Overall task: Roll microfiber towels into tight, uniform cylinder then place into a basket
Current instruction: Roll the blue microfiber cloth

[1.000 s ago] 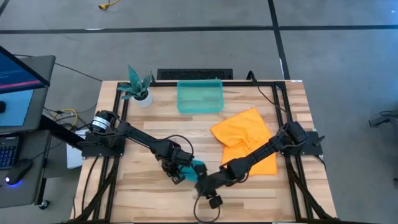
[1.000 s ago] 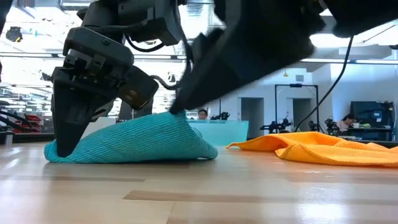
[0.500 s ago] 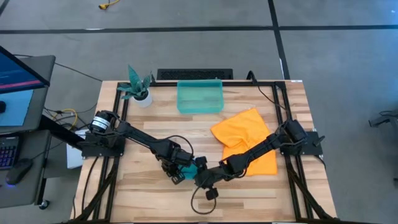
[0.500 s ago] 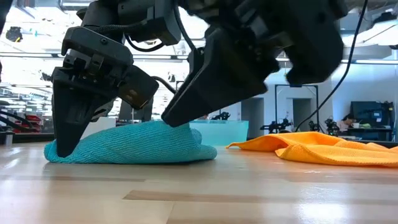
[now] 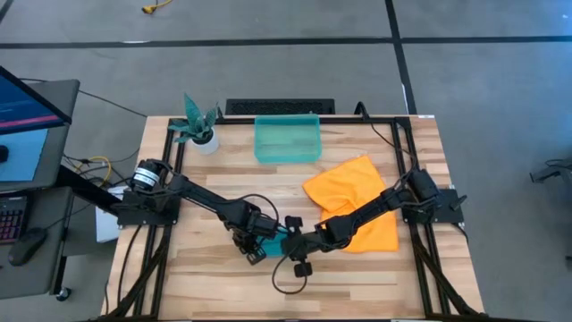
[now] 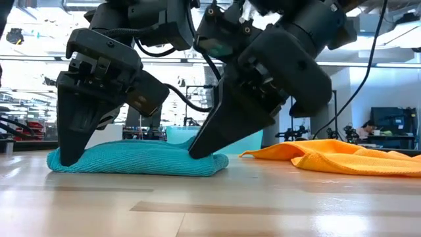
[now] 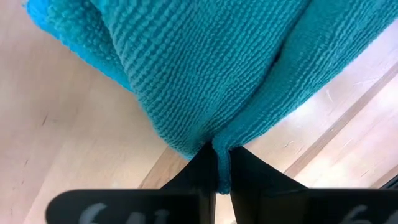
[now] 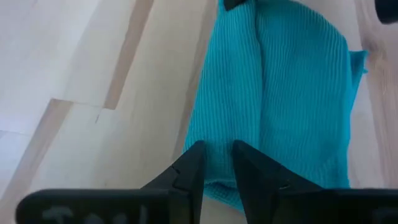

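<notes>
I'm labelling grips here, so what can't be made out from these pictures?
- High view: both arms cover most of the teal-blue microfiber towel.
- Low view: the translucent teal-green plastic bin sits mostly behind the right gripper.
- Right wrist view: whether the fingers actually pinch cloth is unclear.

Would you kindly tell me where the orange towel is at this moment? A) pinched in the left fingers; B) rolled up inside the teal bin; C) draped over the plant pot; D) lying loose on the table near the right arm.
D: the orange towel lies spread and rumpled on the table under the right arm, apart from the bin, which holds no towel.
</notes>
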Controlling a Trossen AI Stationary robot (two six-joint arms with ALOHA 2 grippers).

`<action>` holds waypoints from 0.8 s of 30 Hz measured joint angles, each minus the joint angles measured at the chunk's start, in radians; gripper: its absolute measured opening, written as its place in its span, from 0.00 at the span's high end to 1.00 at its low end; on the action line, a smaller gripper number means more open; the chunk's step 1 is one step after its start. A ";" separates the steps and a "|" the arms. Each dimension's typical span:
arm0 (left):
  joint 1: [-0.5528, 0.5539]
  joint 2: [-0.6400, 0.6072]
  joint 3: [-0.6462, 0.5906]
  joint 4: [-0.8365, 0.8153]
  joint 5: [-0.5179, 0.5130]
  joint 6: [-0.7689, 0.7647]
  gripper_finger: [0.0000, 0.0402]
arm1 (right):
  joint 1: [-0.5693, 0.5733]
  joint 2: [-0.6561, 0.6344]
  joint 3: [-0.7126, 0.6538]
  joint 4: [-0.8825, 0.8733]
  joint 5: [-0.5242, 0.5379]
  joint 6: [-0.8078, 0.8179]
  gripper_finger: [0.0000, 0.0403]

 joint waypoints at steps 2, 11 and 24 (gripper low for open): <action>0.000 0.000 0.004 0.000 0.000 0.001 0.96 | -0.003 0.000 -0.003 -0.001 0.000 0.007 0.74; -0.001 0.000 0.005 0.002 -0.002 0.042 0.88 | -0.005 0.000 -0.003 -0.011 0.000 0.028 0.76; -0.004 0.000 0.006 -0.014 0.024 0.180 0.66 | -0.005 0.000 -0.004 -0.023 0.000 0.029 0.76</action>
